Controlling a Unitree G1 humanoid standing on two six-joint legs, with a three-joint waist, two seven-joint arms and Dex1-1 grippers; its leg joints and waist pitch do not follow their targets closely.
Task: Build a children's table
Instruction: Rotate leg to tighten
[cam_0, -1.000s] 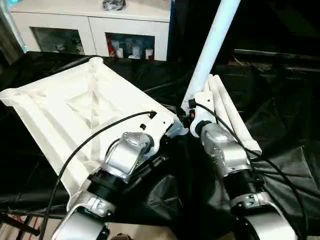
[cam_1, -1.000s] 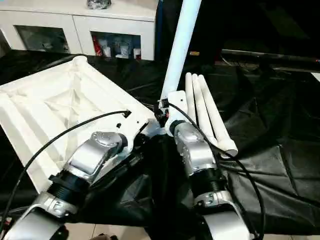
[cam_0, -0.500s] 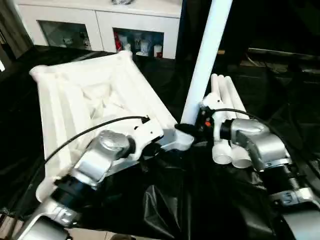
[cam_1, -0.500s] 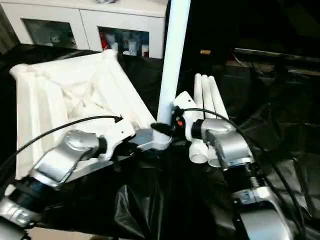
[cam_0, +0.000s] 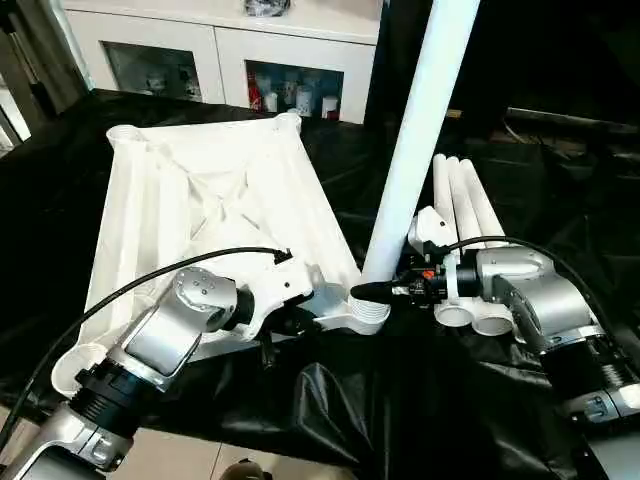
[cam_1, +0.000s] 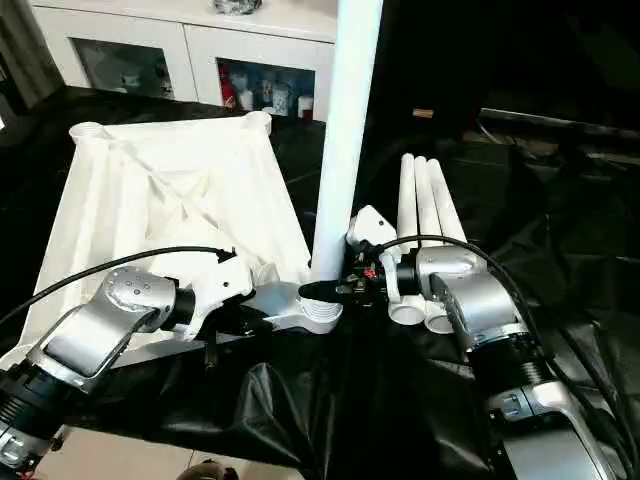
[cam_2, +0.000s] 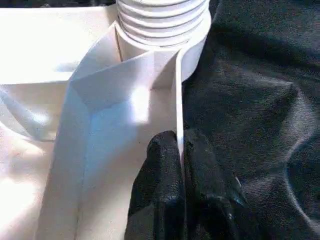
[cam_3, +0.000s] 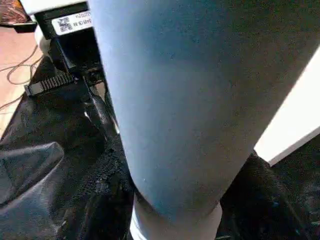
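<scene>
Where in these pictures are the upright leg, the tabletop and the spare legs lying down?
upright leg (cam_0: 420, 130), left eye view, mid shaft.
tabletop (cam_0: 200, 190), left eye view, ribbed underside.
spare legs (cam_1: 425, 210), right eye view, middle tube.

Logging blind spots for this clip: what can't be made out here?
- Upright leg: its top is cut off by the head views' upper edge.
- Right gripper: in the right wrist view the leg hides its fingers.
- Near corner socket: how deep the leg sits is hidden inside it.
- Cabinet contents: too small.
</scene>
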